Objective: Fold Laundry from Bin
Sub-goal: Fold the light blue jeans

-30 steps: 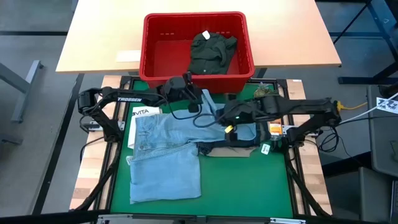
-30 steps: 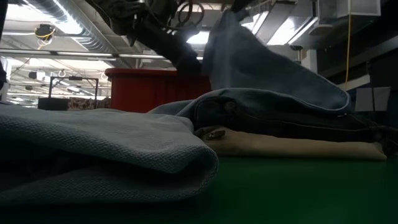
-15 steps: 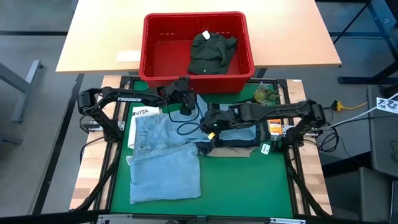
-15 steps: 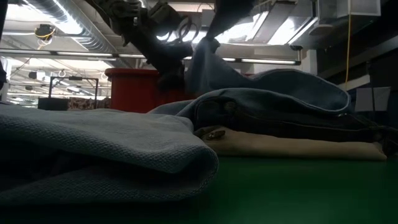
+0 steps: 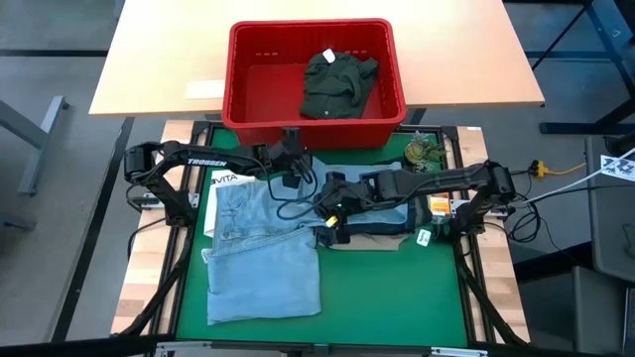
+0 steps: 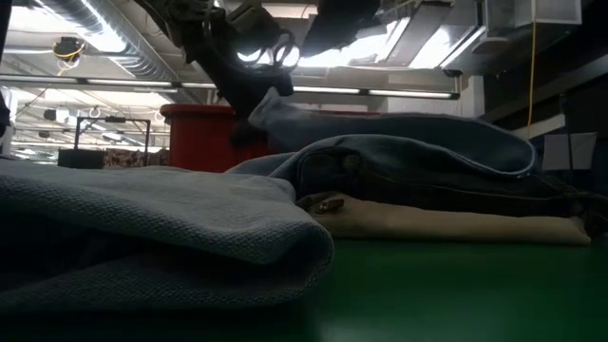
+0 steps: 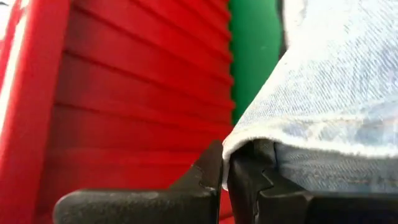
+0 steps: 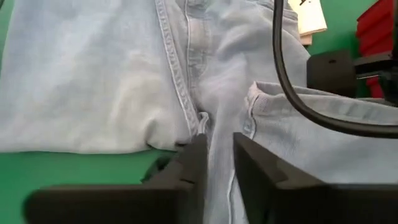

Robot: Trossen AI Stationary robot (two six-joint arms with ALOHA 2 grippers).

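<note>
High view: we see the table's green mat (image 5: 387,288) with the red bin (image 5: 316,117) at 12 o'clock, one dark olive-green piece (image 5: 337,81) left inside it. On the mat, the light blue jeans (image 5: 263,263) spread from centre toward 7 o'clock; a folded stack of dark navy jeans (image 6: 446,180) over beige trousers (image 6: 456,224) sits at about 3 o'clock of them.

A second ago the jeans leg stood lifted high above the stack; half a second ago it had dropped partway. Now it lies draped low across the stack's top, so the fold has been carried over.

Left gripper (image 5: 289,167) sits just below the bin's near wall, at 12 o'clock of the jeans. Left wrist view shows its fingers (image 7: 208,180) pinched nearly shut on the denim hem, so it is still grasping the jeans.

Right gripper (image 5: 331,210) has shifted slightly left near the mat's centre. Right wrist view shows its fingers (image 8: 194,165) slightly parted with denim between them; they seem to be loosening, but whether the cloth is released we cannot tell.

We judge this fold nearly laid, release pending.
</note>
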